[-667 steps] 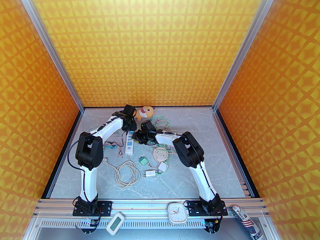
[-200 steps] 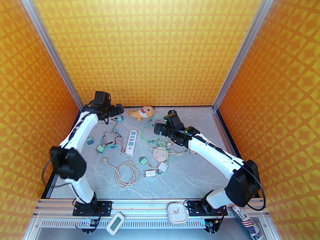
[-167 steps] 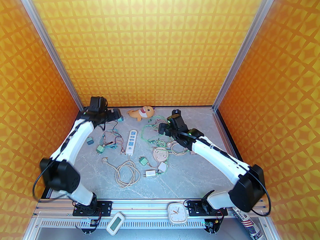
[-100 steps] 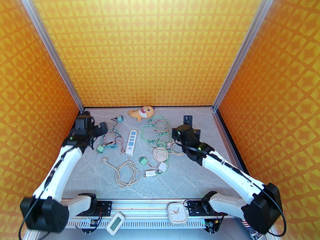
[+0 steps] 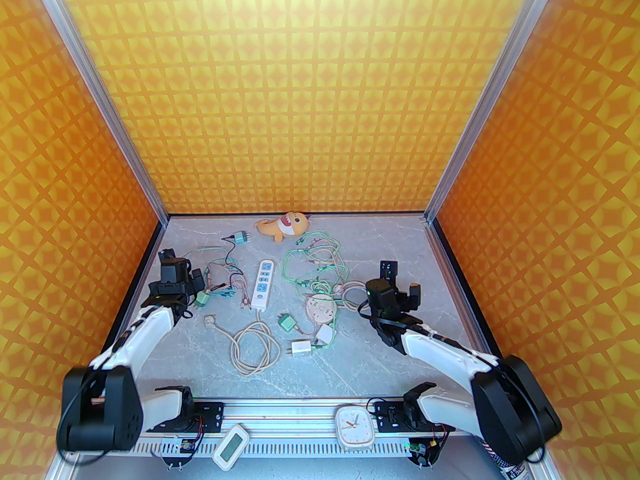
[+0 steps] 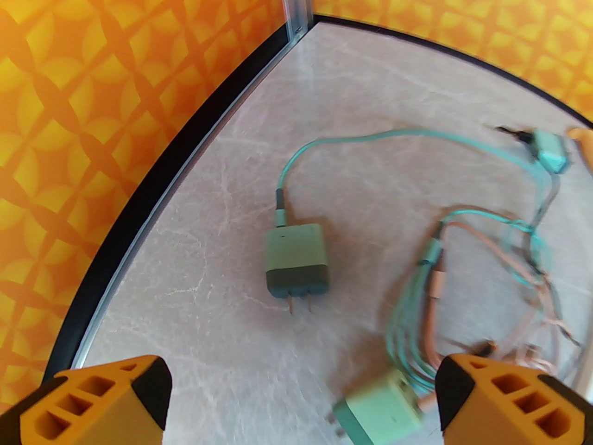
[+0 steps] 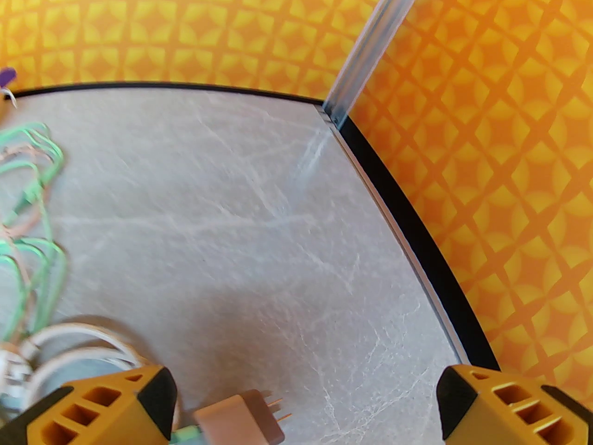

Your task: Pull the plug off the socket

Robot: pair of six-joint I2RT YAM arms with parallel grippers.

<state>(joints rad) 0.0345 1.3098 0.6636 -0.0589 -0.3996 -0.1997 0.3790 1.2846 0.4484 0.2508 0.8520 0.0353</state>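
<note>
Your left gripper (image 6: pixel 303 378) hangs low over the left side of the worktop (image 5: pixel 400 228), its jaws spread wide and holding nothing. In its wrist view you see a dark plug (image 6: pixel 296 262) lying flat ahead of the fingers. Its prongs point to 6 o'clock and a teal lead leaves it at 12 o'clock. A pale plug (image 5: pixel 201 298) lies just beside that gripper, at its 5 o'clock in the top view, with a bundle of teal and pink leads running off it.

The strip (image 5: pixel 263 285) lies mid-worktop, at 3 o'clock from the left gripper, with its outlets showing. The far plug (image 5: pixel 242 238) rests on the worktop at the strip's 11 o'clock, well apart from it. A toy (image 5: pixel 280 225) sits at the strip's 12 o'clock, by the back wall. The strip's cord (image 5: pixel 252 348) coils at its 6 o'clock.

A round socket (image 5: pixel 320 310) lies at the strip's 4 o'clock, with green cables (image 5: pixel 310 260) looped at its 12 o'clock. You cannot tell whether anything is plugged into it.

Your right gripper (image 7: pixel 308 387) hangs at 3 o'clock from the round socket, jaws wide and empty. In its wrist view a brown plug (image 7: pixel 238 417) lies just beside the left finger, prongs pointing to 3 o'clock.
</note>
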